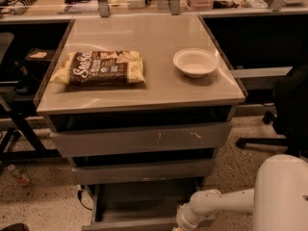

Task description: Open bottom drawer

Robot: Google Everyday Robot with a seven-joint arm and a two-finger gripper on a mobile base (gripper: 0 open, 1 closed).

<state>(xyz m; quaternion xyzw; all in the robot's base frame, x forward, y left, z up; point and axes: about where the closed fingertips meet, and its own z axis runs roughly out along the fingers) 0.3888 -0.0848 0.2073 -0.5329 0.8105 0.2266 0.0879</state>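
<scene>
The bottom drawer [134,211] is the lowest and narrowest grey drawer of the cabinet, pulled out toward me so its flat grey floor shows. Its front edge runs along the bottom of the view. My white arm [216,203] reaches in from the lower right to the drawer's front right corner. The gripper [179,226] sits at that corner, mostly cut off by the frame's lower edge. Above are the mid-width drawer [144,171] and the widest drawer [139,139] with pale scratch marks, both pushed in.
On the cabinet top [144,88] lie a brown snack bag [98,67] and a white bowl [195,62]. A black chair base [274,129] stands at the right. A black table leg [19,129] is at the left. A cable [82,198] hangs by the drawer's left side.
</scene>
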